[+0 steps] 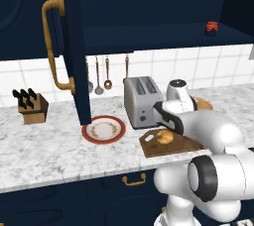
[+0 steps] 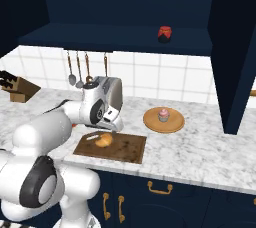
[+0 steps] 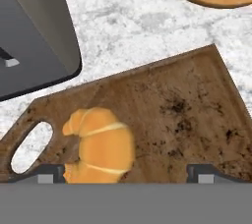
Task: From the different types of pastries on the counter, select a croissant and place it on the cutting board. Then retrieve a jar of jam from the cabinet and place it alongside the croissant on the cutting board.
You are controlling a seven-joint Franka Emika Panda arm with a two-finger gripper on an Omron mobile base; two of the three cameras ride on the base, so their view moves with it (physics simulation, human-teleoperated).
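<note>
Croissant (image 3: 101, 144): 1, golden-brown, lying on the cutting board (image 3: 177, 115) near its handle-hole end; also seen on the board from the left base view (image 1: 164, 137) and right base view (image 2: 104, 140).

Cutting board: dark brown wood, flat on the marbled counter (image 2: 200, 147), just in front of the toaster (image 1: 141, 100).

Gripper (image 3: 125, 174): above the board, fingers spread wide with nothing held between them; 1 fingertip (image 3: 47, 173) sits beside the croissant's near end, the other well to the far side.

Jar of jam (image 2: 166, 33): 1, red with dark lid, standing on the shelf of the open navy cabinet (image 1: 149, 34), also visible at (image 1: 212, 28).

Cupcake (image 2: 163, 115): pink-frosted, on the round light-wood plate (image 2: 150, 122), right of the board.

Red-rimmed plate (image 1: 103, 130): on the counter left of the toaster.

Knife block (image 1: 31, 106): far left of the counter.

Hanging utensils (image 1: 98, 76): on the tiled wall.
</note>
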